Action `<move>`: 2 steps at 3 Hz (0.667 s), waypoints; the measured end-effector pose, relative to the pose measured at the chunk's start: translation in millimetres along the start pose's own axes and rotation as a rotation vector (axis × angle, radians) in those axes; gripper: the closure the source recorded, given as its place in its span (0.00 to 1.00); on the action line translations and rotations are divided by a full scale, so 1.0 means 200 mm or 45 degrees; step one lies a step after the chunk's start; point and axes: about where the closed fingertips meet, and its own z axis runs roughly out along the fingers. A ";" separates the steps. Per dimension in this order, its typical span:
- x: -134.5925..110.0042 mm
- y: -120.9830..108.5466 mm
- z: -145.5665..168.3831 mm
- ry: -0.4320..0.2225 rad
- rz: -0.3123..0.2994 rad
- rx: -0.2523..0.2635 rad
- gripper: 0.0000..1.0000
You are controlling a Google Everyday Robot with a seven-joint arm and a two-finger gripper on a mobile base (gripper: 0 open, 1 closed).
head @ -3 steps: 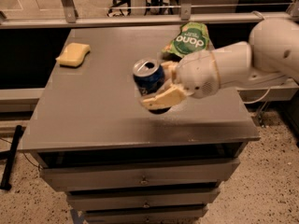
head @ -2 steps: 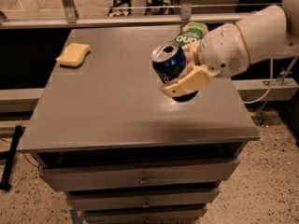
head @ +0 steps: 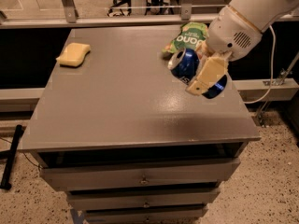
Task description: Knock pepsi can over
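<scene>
— Where is the pepsi can [head: 183,65]?

— Over the right part of the grey table [head: 117,111], at about three o'clock from the middle of the top. It is tipped far off upright. Its silver top points up toward ten o'clock and its blue bottom end toward four o'clock.

— And the gripper [head: 198,74]?

— Right on the can. It reaches in from one o'clock on the thick white arm [head: 254,13], and its claw is drawn in narrow, clamped on the can's body. One cream finger [head: 208,76] lies across the near side of the can and covers its middle. The other finger is hidden behind the can.

— Does the can rest on the table top?

— No, its lower end hangs clear above the surface.

— What else is up there?

— A green snack bag [head: 189,37] lies just beyond the can, at twelve o'clock from it, near the table's far right edge. The can's top is just beside the bag, and I cannot tell if they touch. A yellow sponge [head: 74,54] lies well apart from both, at ten o'clock from the table's middle, near the far left corner.

— And below the top?

— Drawers [head: 140,178] are stacked down the front of the table, at six o'clock, each with a small knob in the middle.
</scene>
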 end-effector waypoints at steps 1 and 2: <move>0.17 -0.07 0.09 0.251 0.069 -0.033 1.00; 0.28 -0.09 0.13 0.418 0.123 0.015 1.00</move>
